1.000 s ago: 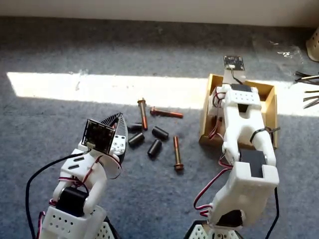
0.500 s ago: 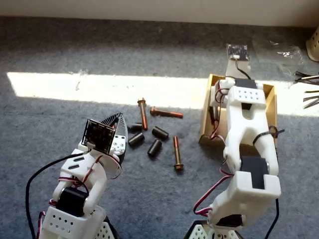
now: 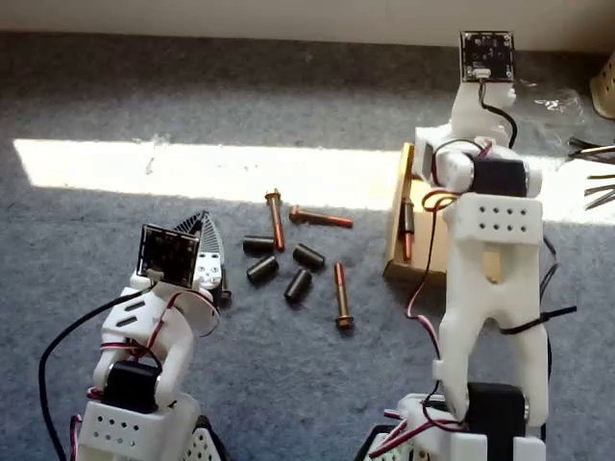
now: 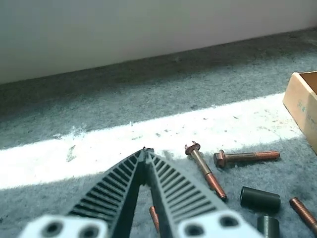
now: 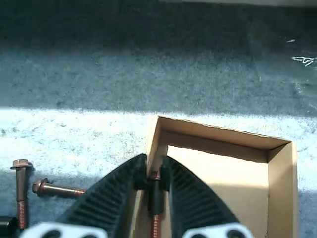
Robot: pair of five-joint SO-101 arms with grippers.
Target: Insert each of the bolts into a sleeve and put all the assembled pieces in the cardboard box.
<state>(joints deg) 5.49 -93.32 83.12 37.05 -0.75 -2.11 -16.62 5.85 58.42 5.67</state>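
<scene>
the right gripper (image 5: 152,173) has its fingers (image 5: 116,198) drawn in narrow, holding nothing; an assembled piece (image 5: 155,196), a copper bolt with a dark sleeve round its shank, shows below, past the fingertips. that piece lies on the floor of the cardboard box (image 5: 223,135), by the wall on the side nearest the loose parts; from above it lies along that same wall (image 3: 407,230), and i cannot tell whether it is touching the wall. the right arm stands tall and stretched forward over the box (image 3: 396,252), its wrist tipped down. the left gripper (image 4: 144,154) has its fingers (image 4: 119,191) pressed together right to the tip, with nothing between them. it sits low over the grey carpet (image 3: 115,96), the left arm folded back on itself, the gripper (image 3: 207,245) pointing toward the sunlit strip with the loose pile off to one side of it. four loose bolts (image 3: 276,219) lie on the carpet, two near each other at the edge of the sunlit strip one apart, closer to the box, and one mostly hidden under the left gripper. four loose sleeves (image 3: 298,285) lie in a small cluster between them, none on a bolt.
</scene>
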